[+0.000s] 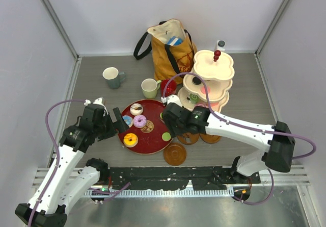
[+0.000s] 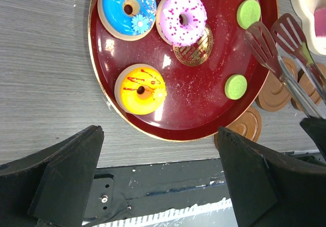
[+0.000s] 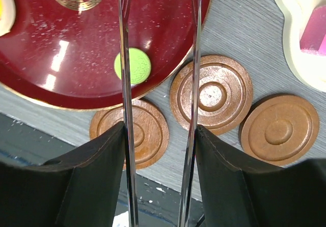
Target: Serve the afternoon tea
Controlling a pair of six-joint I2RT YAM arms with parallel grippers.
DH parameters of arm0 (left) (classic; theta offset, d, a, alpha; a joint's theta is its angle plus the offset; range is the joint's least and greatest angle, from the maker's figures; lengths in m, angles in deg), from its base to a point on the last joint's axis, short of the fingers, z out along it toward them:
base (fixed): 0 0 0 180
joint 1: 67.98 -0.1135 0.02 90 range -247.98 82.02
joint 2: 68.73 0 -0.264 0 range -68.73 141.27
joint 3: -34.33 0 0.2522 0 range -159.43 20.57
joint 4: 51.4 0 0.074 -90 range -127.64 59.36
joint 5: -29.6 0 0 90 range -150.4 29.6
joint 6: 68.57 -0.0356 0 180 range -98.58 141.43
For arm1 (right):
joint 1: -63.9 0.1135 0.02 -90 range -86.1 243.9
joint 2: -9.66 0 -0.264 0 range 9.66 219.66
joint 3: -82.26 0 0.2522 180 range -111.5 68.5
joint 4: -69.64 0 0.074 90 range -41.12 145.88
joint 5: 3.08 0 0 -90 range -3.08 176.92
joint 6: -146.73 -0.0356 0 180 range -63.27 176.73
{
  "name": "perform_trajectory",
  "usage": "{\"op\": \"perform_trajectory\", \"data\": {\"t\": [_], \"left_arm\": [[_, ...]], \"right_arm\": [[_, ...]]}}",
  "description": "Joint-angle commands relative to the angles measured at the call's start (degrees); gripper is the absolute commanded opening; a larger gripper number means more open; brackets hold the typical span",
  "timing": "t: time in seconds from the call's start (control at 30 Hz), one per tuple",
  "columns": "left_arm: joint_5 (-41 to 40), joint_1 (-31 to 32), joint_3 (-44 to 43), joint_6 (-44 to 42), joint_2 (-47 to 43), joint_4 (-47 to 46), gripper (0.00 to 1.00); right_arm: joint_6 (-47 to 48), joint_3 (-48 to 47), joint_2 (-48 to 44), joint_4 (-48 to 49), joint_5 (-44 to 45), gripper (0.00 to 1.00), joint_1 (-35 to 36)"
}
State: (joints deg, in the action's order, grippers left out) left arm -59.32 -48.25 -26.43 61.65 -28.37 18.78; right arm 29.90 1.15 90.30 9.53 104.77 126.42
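Leftmost, the left end effector [image 2: 159, 135] hovers at the nine o'clock rim of the red tray [image 1: 150, 144], fingers wide apart and empty. Beyond the tray, the grey-green mug [image 1: 112, 76] stands at eleven o'clock, the pale green mug [image 1: 150, 87] at twelve and the red mug [image 1: 169, 87] at one. On the tray lie a yellow donut [image 2: 140, 89], a blue donut [image 2: 127, 7], a purple donut [image 2: 182, 17] and two green macarons [image 2: 236, 86]. At three o'clock the right end effector [image 3: 160, 135] is clamped on metal tongs [image 3: 125, 58], one blade crossing a macaron. Three brown saucers [image 3: 211, 92] rest on the tabletop [image 1: 91, 89] at four to five o'clock. The cream stand [image 1: 213, 79] rises at two.
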Motion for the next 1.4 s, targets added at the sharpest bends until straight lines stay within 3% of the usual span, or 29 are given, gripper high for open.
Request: {"op": "perform_trajectory", "data": {"t": [0.0,0.57,1.1,1.37], "left_arm": [[0.1,-0.3,0.2,-0.1,-0.8,-1.8,1.0],[0.3,-0.3,0.2,-0.2,-0.9,-1.8,1.0],[0.5,-0.3,0.2,-0.2,-1.3,-1.9,1.0],[0.4,-0.3,0.1,-0.3,-1.3,-1.8,1.0]], "right_arm": [[-3.5,-4.7,3.7,-0.8,5.6,0.59,0.5],[-3.0,-9.4,14.3,-1.0,8.1,0.57,0.3],[-3.1,-7.4,14.2,0.7,2.9,0.52,-1.3],[-2.8,-8.2,13.9,-0.7,4.8,0.47,-1.4]]}}
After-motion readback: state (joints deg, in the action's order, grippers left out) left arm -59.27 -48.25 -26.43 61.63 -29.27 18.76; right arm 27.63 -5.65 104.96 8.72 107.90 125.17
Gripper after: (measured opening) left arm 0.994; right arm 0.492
